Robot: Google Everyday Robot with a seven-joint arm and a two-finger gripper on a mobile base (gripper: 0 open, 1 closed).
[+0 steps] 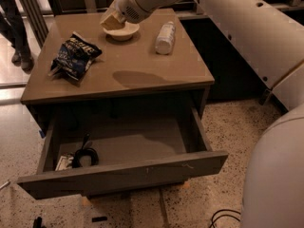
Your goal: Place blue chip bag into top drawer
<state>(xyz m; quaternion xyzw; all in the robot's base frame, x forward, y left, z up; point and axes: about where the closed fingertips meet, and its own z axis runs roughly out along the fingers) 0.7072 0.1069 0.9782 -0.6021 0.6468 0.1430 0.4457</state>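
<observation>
The blue chip bag point(73, 56) lies crinkled on the left side of the cabinet top point(142, 80). The top drawer point(123, 175) below it stands pulled out, with a grey floor inside. My gripper point(110, 21) hangs at the end of the white arm above the back of the cabinet top, just over a small white bowl point(122, 31). It is to the right of and behind the bag, apart from it, and holds a pale tan block.
A white plastic bottle point(165, 38) lies on the back right of the cabinet top. A black coiled cable point(83, 156) and a small card lie in the drawer's front left corner. A person's legs point(14, 23) stand at far left. Speckled floor surrounds the cabinet.
</observation>
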